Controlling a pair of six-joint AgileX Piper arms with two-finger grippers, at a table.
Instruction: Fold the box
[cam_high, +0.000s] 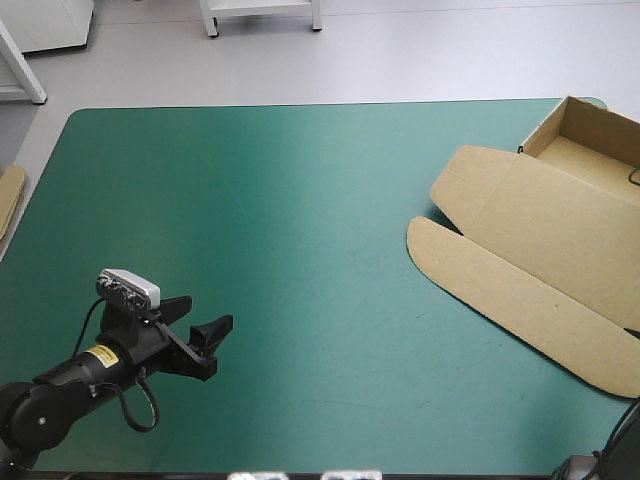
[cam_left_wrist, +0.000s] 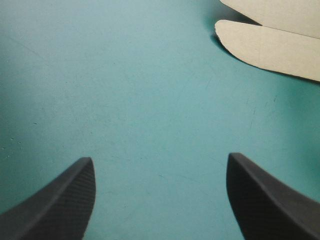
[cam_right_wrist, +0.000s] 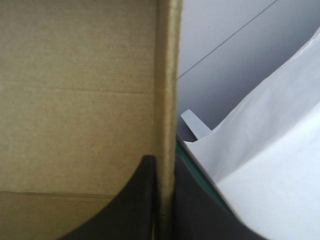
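Box (cam_high: 530, 250) sits at far right of teal-green cover (cam_high: 280, 200), tray walls up at far corner, lid flat toward near side. Left gripper (cam_high: 205, 315) wide apart, empty, near left. Right gripper (cam_right_wrist: 162, 160) pinched on a tray wall. Spare board (cam_high: 10, 195) at left edge.

The tabletop (cam_high: 300, 250) wears a teal-green cover with rounded corners. On it, at the far right corner, lies the brown box (cam_high: 530, 240): an open tray with raised walls by the far edge, its lid spread flat toward the middle, a long rounded flap nearest. More board (cam_high: 9, 197) shows at the left edge.
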